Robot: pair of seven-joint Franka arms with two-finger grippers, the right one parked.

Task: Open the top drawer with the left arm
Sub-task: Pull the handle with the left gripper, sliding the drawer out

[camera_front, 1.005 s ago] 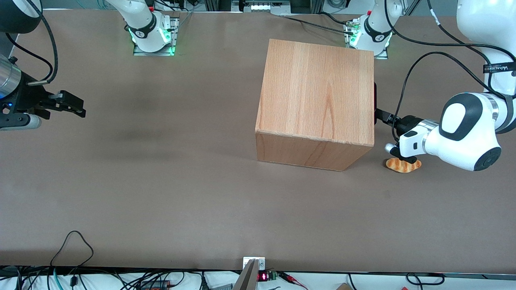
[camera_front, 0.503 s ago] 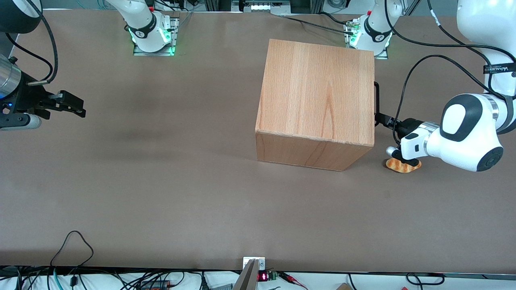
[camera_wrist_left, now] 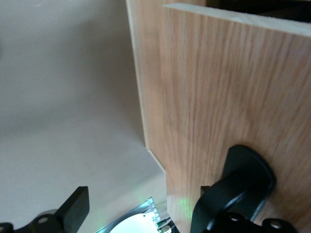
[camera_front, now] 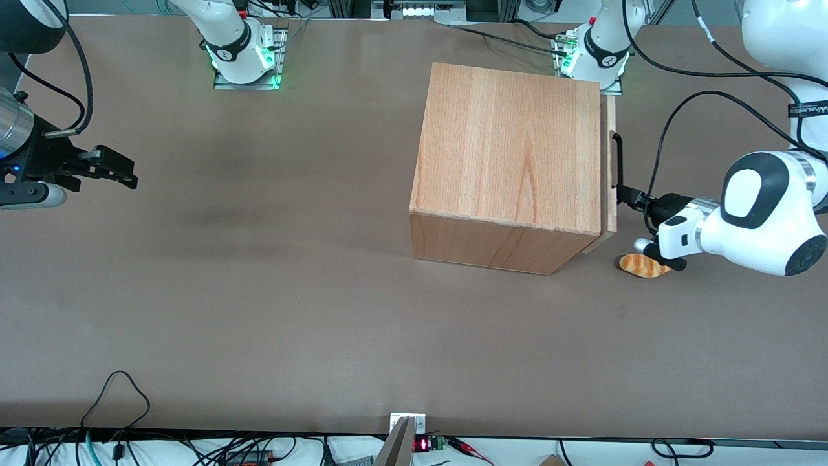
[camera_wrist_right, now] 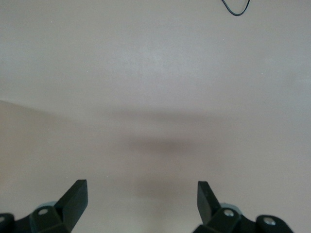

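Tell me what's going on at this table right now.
The left arm is working on the top drawer of the wooden cabinet. Its tool sits at the drawer's black handle, and the drawer stands slightly out from the cabinet front. A small bread roll lies on the table just below the arm.

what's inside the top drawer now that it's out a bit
Nothing can be seen inside. The top drawer is out only a sliver; the cabinet top covers its interior. The gripper is at the black bar handle.
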